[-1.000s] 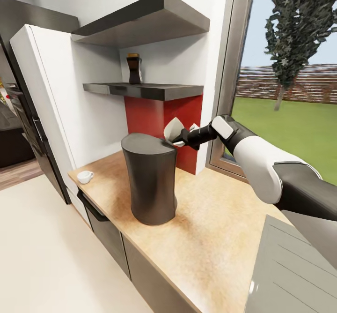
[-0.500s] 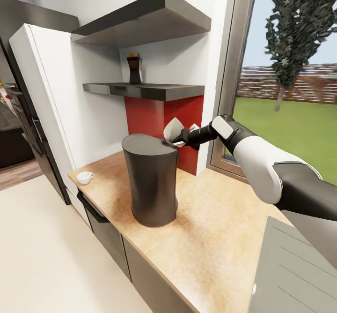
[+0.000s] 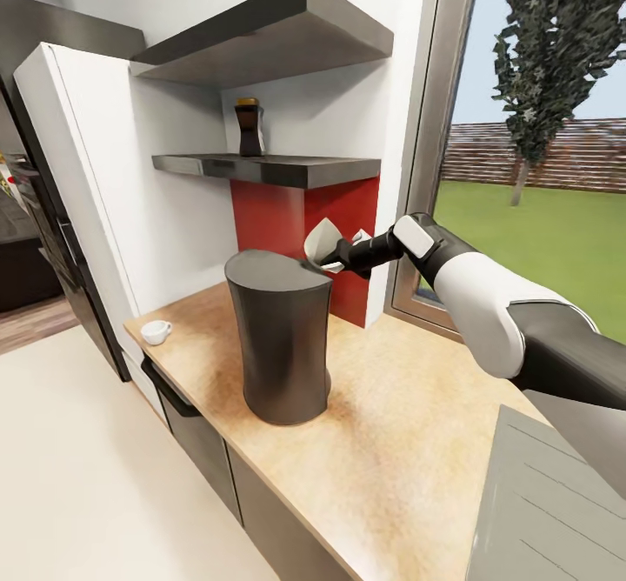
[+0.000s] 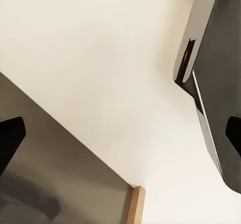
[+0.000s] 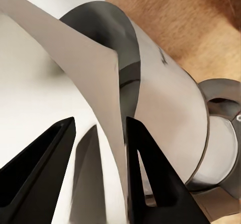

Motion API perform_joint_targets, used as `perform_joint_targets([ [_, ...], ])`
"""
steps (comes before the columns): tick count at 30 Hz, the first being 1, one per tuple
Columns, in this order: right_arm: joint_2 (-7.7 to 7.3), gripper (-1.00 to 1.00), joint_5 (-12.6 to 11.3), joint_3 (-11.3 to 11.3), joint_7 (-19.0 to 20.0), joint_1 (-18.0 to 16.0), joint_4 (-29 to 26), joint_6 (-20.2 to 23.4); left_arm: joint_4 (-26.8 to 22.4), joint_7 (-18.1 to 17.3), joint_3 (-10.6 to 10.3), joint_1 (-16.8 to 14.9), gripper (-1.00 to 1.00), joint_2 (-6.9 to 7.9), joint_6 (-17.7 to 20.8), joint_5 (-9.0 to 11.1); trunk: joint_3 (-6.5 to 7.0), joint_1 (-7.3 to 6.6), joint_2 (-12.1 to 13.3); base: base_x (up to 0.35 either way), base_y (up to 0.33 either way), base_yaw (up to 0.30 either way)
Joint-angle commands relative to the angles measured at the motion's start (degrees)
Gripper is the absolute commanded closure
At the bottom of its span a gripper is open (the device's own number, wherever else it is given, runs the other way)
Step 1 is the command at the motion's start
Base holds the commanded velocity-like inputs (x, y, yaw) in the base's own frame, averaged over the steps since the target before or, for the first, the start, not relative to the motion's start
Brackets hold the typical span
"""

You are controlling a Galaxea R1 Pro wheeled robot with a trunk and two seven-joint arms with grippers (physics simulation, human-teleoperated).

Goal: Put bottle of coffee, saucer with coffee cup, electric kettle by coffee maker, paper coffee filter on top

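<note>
Reaching in from the window side, the right end effector (image 3: 329,258) is closed on the paper filter (image 3: 320,239), which stands up from the fingers (image 5: 145,169) just above the far rim of the coffee maker's (image 3: 280,337) flat top. That tall grey appliance stands upright on the worktop (image 3: 391,442). A white cup (image 3: 156,331) sits near the worktop's far end. On the lower shelf (image 3: 269,167) the dark bottle (image 3: 249,129) stands upright. The left end effector (image 4: 120,133) is open.

no legible text, labels, brand marks, numbers or signs appear on any object or surface in these views.
</note>
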Motion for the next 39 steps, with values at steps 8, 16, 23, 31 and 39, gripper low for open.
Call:
perform_joint_targets([
  [8, -0.02, 1.00, 0.6, -0.1, 0.4, -0.1, 0.0, 0.1, 0.0, 0.1, 0.1, -0.1, -1.00, 0.00, 0.1, 0.5, -0.13, 0.04, -0.1, 0.038, 0.000, 0.000],
  [16, -0.09, 1.00, 0.6, -0.1, 0.4, -0.1, 0.0, 0.1, 0.0, 0.1, 0.1, -0.1, -1.00, 0.00, 0.1, 0.5, -0.13, 0.04, -0.1, 0.014, 0.000, 0.000],
  [23, -0.09, 1.00, 0.6, -0.1, 0.4, -0.1, 0.1, 0.1, 0.0, 0.0, 0.1, -0.1, -1.00, 0.00, 0.2, 0.5, -0.13, 0.04, -0.1, 0.028, 0.012, 0.000],
  [31, -0.08, 1.00, 0.6, -0.1, 0.4, -0.1, 0.1, 0.1, 0.0, 0.1, 0.1, -0.1, -1.00, 0.00, 0.1, 0.5, -0.13, 0.04, -0.1, 0.068, 0.037, 0.000],
  [39, -0.01, 1.00, 0.6, -0.1, 0.4, -0.1, 0.3, 0.2, 0.0, 0.1, 0.1, -0.1, -1.00, 0.00, 0.1, 0.5, -0.13, 0.04, -0.1, 0.004, 0.002, 0.000],
])
